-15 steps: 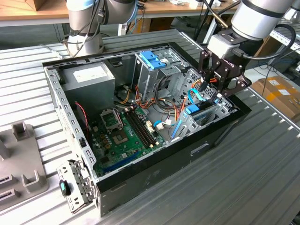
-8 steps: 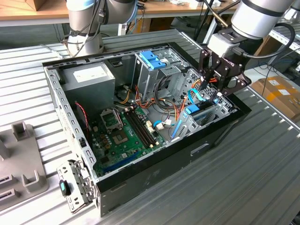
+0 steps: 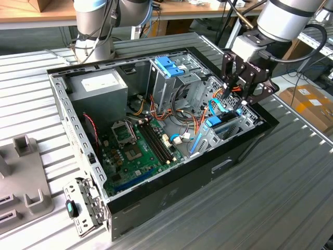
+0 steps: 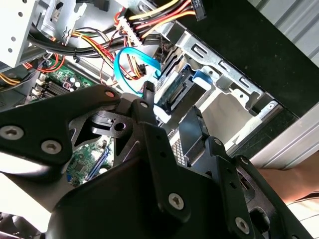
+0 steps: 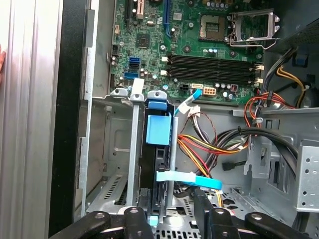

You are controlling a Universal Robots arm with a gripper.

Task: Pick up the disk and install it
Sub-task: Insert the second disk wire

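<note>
Disk on edge in the case's drive bay, gripper right above it.
Exterior view: one gripper over the bay. First wrist view: one disk standing upright in its slot, long axis running down into the bay; can't tell if the jaws are gripping it.

Open computer case; green motherboard; probably grey power supply.
</note>
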